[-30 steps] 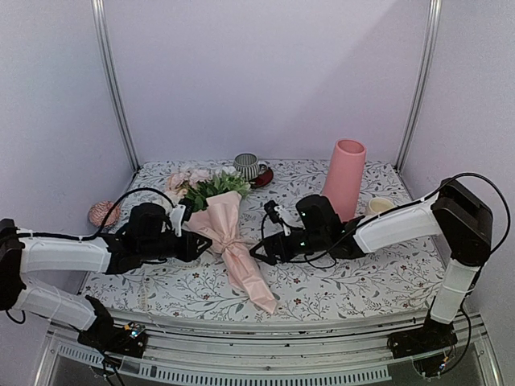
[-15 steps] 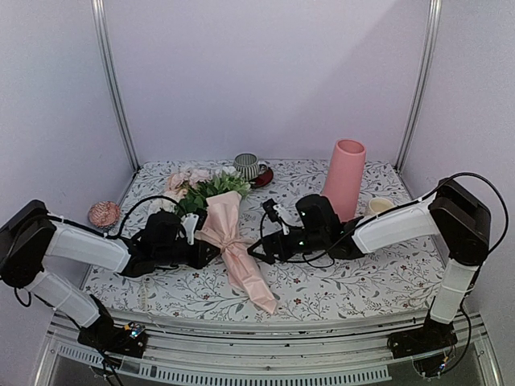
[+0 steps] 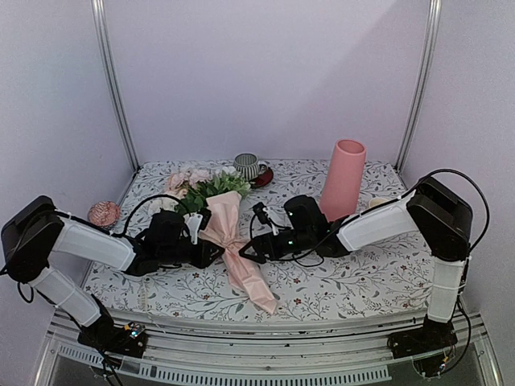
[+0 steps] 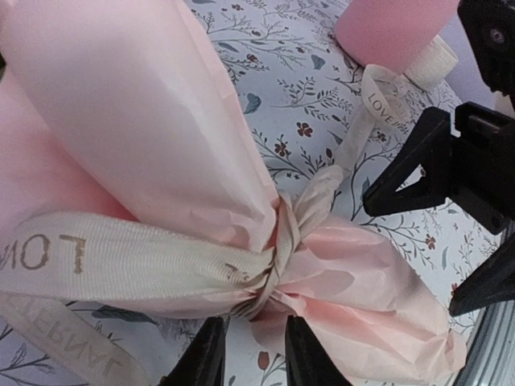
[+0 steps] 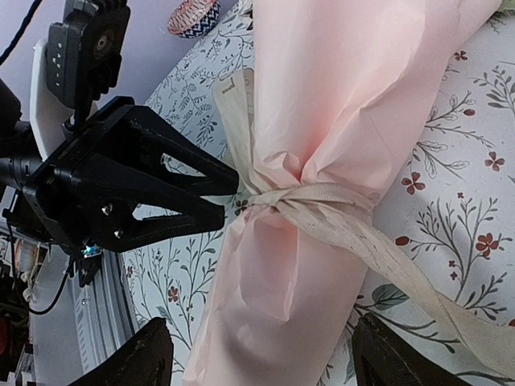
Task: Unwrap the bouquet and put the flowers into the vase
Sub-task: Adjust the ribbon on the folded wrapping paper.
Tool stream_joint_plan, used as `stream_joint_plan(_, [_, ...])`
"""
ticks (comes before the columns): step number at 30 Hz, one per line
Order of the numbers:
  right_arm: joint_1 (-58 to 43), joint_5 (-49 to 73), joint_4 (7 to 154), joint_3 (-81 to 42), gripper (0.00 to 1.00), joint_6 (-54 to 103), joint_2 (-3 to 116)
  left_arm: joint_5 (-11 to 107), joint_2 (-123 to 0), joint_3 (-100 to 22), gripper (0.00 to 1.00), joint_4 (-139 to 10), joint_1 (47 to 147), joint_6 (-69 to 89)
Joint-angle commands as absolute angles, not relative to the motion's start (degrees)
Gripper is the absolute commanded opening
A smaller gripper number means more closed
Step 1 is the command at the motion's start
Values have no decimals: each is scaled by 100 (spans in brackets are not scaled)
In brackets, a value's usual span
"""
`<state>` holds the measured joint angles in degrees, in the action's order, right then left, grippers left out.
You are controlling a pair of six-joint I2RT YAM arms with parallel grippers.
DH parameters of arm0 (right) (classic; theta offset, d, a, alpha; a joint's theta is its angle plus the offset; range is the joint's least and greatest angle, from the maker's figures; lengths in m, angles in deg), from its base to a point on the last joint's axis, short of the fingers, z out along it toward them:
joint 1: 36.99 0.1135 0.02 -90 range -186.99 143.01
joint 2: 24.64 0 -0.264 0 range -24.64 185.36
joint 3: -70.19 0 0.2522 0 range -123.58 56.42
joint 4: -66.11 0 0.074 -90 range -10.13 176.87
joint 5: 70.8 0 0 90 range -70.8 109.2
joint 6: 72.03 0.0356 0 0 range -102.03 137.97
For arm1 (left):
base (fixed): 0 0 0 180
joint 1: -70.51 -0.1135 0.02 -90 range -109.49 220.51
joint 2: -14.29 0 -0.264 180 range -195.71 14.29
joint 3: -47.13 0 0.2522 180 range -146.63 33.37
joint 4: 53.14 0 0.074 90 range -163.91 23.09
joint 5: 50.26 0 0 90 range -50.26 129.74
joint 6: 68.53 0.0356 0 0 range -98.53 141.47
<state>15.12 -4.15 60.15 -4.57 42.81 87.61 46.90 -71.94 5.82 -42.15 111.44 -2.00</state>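
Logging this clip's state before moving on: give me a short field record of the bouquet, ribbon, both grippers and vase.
bouquet: wrapped, lying on the table
ribbon: knotted around the pink paper
left gripper: jaws narrow at the knot, grip unclear
right gripper: open, close to the paper by the knot
vase: upright, back right, no flowers

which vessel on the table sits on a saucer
The grey striped mug at the back centre, on a red saucer; the tall pink vase stands directly on the tablecloth.
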Motion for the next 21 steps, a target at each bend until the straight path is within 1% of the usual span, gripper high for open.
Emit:
stream_joint_plan(1, [1532,-639,6059,-710,77,4409,9038,4627,-7237,409,29,-4132,11209,18])
stream_joint_plan(5, [1541,-794,6139,-836,73,4439,9225,4565,-7411,205,26,-4256,11217,118])
stream_joint_plan(10, [1533,-859,6172,-881,72,4485,9343,4531,-7647,15,21,-4340,11228,185])
stream_joint_plan(13, [1536,-837,6228,-877,70,4490,9379,4546,-7761,-87,20,-4384,11256,245])
stream_joint_plan(18, [1538,-842,6273,-785,70,4504,9434,4517,-7921,-184,19,-4478,11298,283])
stream_joint_plan(20, [1541,-835,6271,-730,70,4520,9445,4463,-7970,-194,15,-4510,11311,292])
stream_joint_plan(21, [1533,-825,6259,-692,70,4525,9445,4416,-7982,-189,12,-4525,11315,286])
